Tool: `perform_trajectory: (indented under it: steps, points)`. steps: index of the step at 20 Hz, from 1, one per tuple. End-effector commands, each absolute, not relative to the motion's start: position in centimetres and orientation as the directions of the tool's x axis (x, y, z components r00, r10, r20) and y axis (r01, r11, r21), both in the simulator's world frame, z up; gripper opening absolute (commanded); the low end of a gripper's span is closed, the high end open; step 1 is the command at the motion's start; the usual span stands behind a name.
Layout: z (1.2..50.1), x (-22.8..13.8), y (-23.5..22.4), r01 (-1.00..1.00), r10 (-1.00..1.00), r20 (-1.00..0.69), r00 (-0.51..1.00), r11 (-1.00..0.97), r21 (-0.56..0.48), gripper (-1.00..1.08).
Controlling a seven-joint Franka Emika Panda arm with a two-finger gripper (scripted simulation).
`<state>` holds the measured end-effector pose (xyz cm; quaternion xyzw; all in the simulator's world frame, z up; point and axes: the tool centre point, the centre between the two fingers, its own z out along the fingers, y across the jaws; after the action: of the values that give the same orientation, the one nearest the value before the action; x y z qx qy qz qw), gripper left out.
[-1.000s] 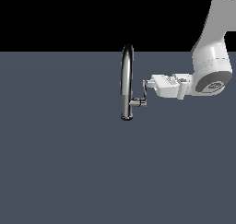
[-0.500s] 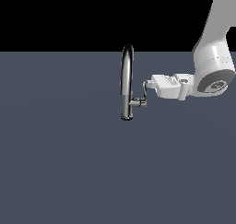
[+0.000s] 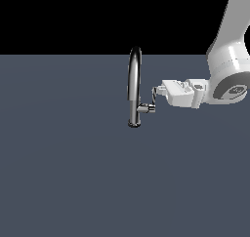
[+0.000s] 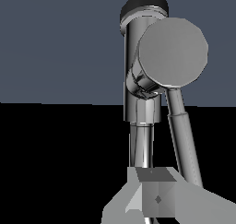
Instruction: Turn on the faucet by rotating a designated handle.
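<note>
Roughly centre of dark grey counter [image 3: 73,182]: tall shiny chrome faucet with arched gooseneck spout [image 3: 134,80], upright on round base. Small thin chrome lever handle [image 3: 152,102] on short horizontal stub, low on the side toward exterior view's right. White robot hand [image 3: 158,91] reached in from exterior view's right, fingertips at upper end of lever, touching or just beside; could not tell which. Hand state, released or clenched: could not tell.

Handling, judged: rigid metal, fixed to counter, lever pivoting about stub; polished finish likely slippery, so pads liable to slide off. Best purchase judged near free tip of lever, far from stub, for leverage. Not the spout tube.

Wrist view: stub's round end cap [image 4: 173,51] face-on, lever shaft [image 4: 184,140] running toward grey finger [image 4: 156,197]. Exterior view alone: arm posture, whole spout arch.
</note>
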<state>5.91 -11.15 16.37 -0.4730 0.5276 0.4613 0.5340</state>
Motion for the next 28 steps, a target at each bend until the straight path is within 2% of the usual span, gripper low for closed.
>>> perform_trajectory:
  steps: [1, 10, 25, 28]
  points:
    - [16.6, 5.1, -10.9, -0.993, -0.002, -1.0, 0.017, 0.12, -0.017, -1.0]
    - [16.7, 3.6, -11.3, -0.991, -0.01, -1.0, 0.019, 0.133, -0.02, -1.0]
    - [12.9, -1.7, -10.1, -0.993, -0.002, -1.0, 0.017, 0.121, -0.018, -1.0]
    - [13.3, -0.9, -10.9, -0.99, -0.014, -0.999, 0.036, 0.133, -0.038, -1.0]
